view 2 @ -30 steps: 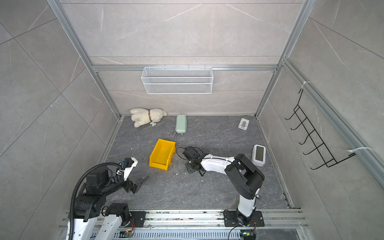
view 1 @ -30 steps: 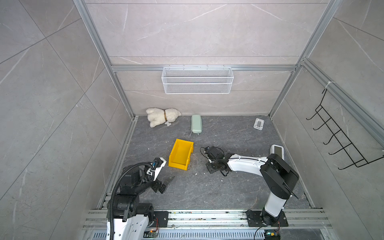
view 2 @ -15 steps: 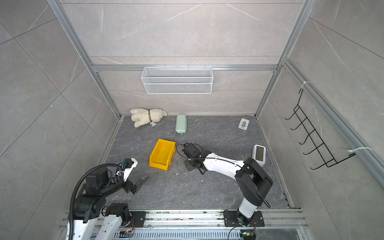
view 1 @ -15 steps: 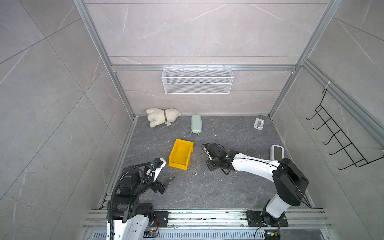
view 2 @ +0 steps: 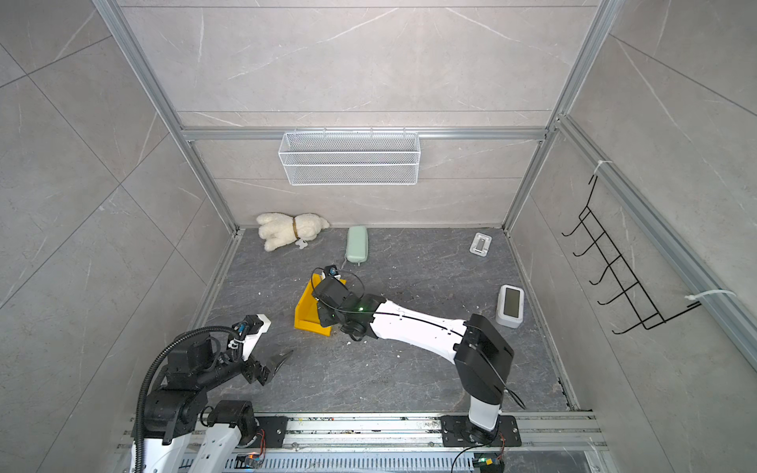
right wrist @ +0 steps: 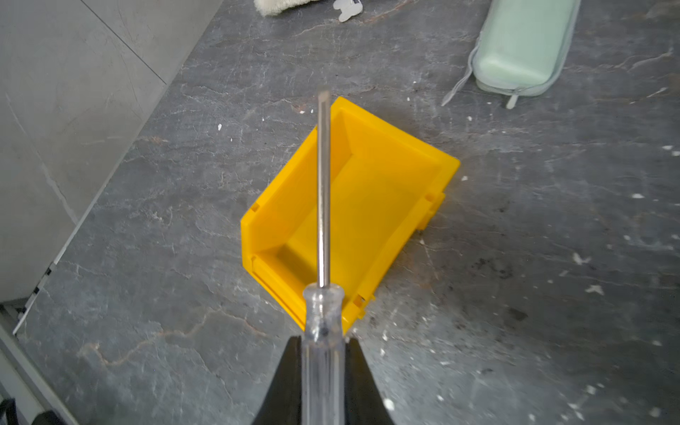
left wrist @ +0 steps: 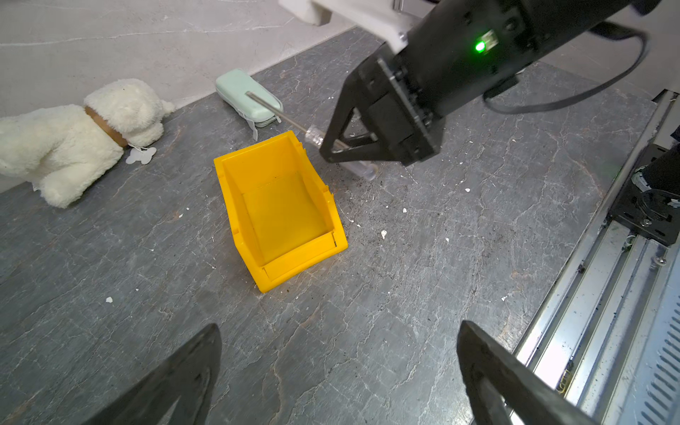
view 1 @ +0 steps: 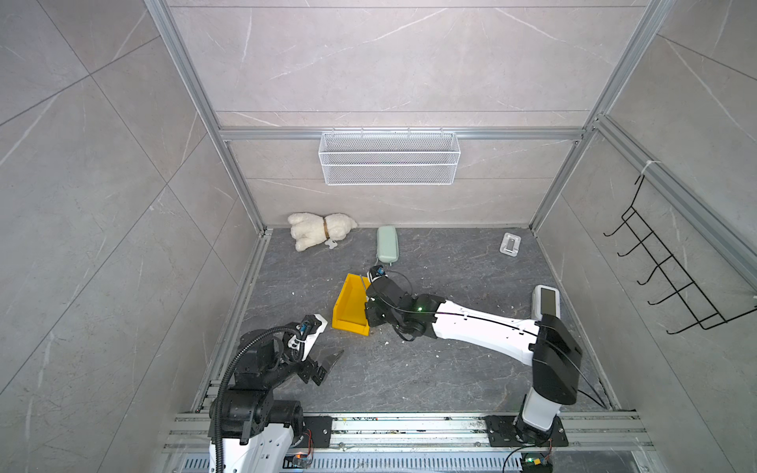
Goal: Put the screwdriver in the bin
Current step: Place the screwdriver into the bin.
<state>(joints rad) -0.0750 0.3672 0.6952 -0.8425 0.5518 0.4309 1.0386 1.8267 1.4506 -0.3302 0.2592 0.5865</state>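
Two arms share the grey worktop (view 1: 450, 368). On it sits the empty yellow bin (left wrist: 283, 209), with a plush dog (left wrist: 73, 136) and mint case (left wrist: 244, 96) beyond. Above the bin's edge, the right gripper (right wrist: 323, 371) has its fingers pinching the screwdriver (right wrist: 323, 257) by its clear handle, shaft over the bin. Nearer the rail, the left gripper (left wrist: 338, 368) has its fingers spread, holding nothing.

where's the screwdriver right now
The screwdriver is clamped by its clear handle in the right gripper, its shaft held over the yellow bin.
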